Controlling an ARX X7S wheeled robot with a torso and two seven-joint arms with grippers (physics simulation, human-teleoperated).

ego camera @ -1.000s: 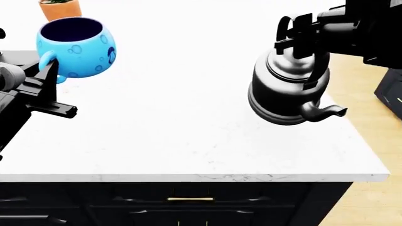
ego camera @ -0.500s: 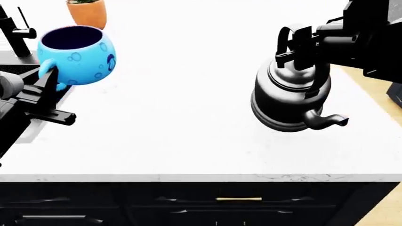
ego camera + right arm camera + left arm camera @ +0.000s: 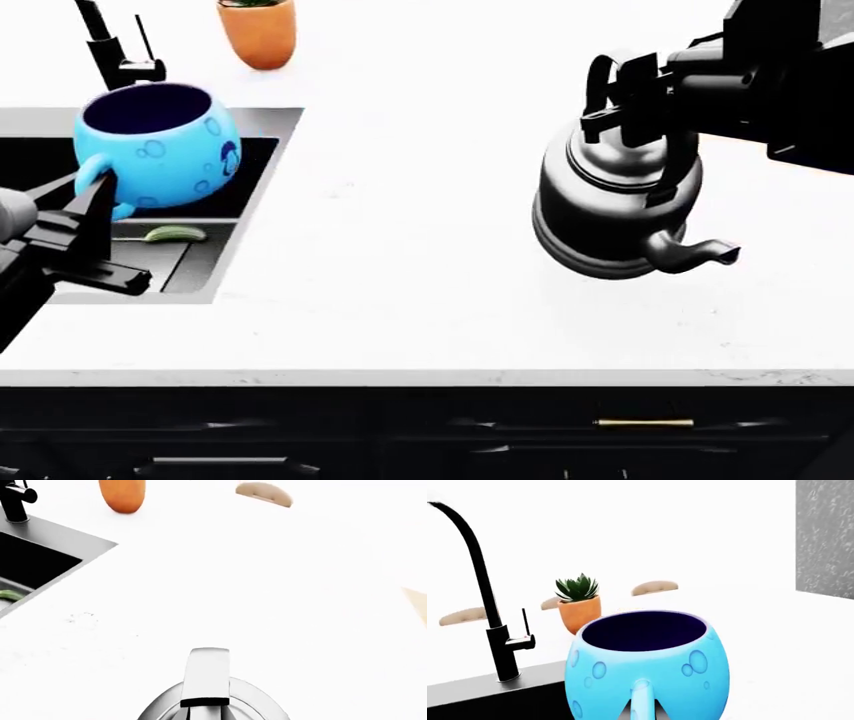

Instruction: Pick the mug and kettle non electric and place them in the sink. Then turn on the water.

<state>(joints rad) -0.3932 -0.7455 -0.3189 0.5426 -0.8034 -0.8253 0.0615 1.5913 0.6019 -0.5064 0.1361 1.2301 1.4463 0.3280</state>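
Holding both items off the white countertop (image 3: 427,260) right now. Left gripper (image 3: 96,205) is clamping the mug (image 3: 158,148) by its small loop handle; mug is sitting upright, mouth up, hanging over the sink (image 3: 260,190) basin near its right rim. In the left wrist view the mug (image 3: 647,665) is filling the lower centre, handle pointing at the camera, with the faucet (image 3: 494,625) and its side lever standing behind it at the sink's back edge. Orange plant pot (image 3: 256,30) is sitting on the counter past the sink's back corner, just beside the faucet (image 3: 114,50).

Right gripper (image 3: 641,95) is gripping the kettle (image 3: 617,200) by the top of its arched handle; kettle is hanging over the countertop well right of the sink, spout pointing right and slightly toward the front edge. Something small and green (image 3: 174,233) is lying on the sink floor; can't tell what it is. Dark cabinet drawers (image 3: 441,430) are running below the counter edge.
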